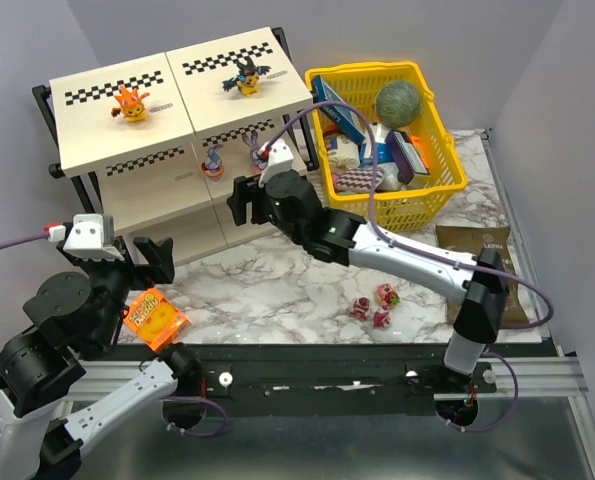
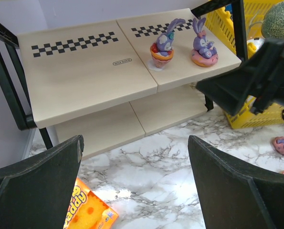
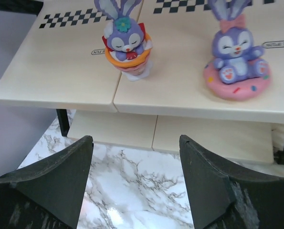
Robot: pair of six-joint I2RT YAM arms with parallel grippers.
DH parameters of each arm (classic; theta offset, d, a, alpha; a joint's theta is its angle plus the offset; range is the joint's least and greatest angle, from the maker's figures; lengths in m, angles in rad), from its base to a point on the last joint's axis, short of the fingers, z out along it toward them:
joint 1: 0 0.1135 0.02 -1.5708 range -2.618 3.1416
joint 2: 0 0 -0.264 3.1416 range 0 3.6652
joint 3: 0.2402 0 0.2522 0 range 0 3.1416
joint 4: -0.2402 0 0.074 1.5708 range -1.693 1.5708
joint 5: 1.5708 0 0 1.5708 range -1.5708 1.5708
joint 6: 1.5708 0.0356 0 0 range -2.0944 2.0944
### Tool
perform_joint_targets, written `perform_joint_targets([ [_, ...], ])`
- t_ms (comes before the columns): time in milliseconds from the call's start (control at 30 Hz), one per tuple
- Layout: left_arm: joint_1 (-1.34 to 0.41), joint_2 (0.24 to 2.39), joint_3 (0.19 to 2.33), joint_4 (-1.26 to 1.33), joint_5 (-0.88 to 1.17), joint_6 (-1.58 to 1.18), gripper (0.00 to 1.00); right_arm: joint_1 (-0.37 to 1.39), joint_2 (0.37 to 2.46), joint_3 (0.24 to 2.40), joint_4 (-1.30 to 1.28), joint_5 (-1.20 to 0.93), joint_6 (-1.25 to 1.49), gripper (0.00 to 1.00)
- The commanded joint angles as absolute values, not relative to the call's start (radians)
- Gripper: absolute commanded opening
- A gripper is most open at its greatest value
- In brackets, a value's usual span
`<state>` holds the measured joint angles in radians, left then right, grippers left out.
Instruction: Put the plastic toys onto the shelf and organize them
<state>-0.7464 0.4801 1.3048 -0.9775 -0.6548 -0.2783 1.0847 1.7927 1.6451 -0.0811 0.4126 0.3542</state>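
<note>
The shelf (image 1: 127, 135) stands at the back left. On its top tier are an orange toy (image 1: 130, 103) and a black-and-yellow winged toy (image 1: 244, 75). The middle tier (image 3: 189, 95) holds a purple bunny in a cup (image 3: 126, 40) and a purple bunny on a pink donut (image 3: 237, 59). Three small red-pink toys (image 1: 375, 306) lie on the marble. My right gripper (image 3: 134, 176) hangs open and empty just in front of the middle tier, below the bunnies. Lower left of the shelf, my left gripper (image 2: 134, 181) is wide open over the marble with nothing in it.
A flat orange packet (image 1: 155, 318) lies under my left gripper. A yellow basket (image 1: 447, 165) with boxes and a green ball stands right of the shelf. A brown packet (image 1: 489, 255) lies at the right. My right arm (image 1: 397, 255) crosses the table middle.
</note>
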Motion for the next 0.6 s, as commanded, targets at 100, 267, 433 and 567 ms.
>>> perform_joint_targets([
  [100,-0.746,0.463,1.327,-0.979,-0.624,-0.299,0.99,1.08,1.563,1.531,-0.257,0.538,0.408,0.81],
  [267,-0.747,0.466,1.318,-0.963,-0.568,-0.299,0.99,1.008,1.459,1.593,-0.613,0.612,0.666,0.8],
  [433,-0.747,0.462,1.287,-0.927,-0.517,-0.298,0.99,0.962,1.39,1.606,-1.018,0.676,0.794,0.79],
  [567,-0.746,0.469,1.253,-0.896,-0.465,-0.29,0.99,0.914,1.3,1.455,-1.083,0.658,0.918,0.79],
])
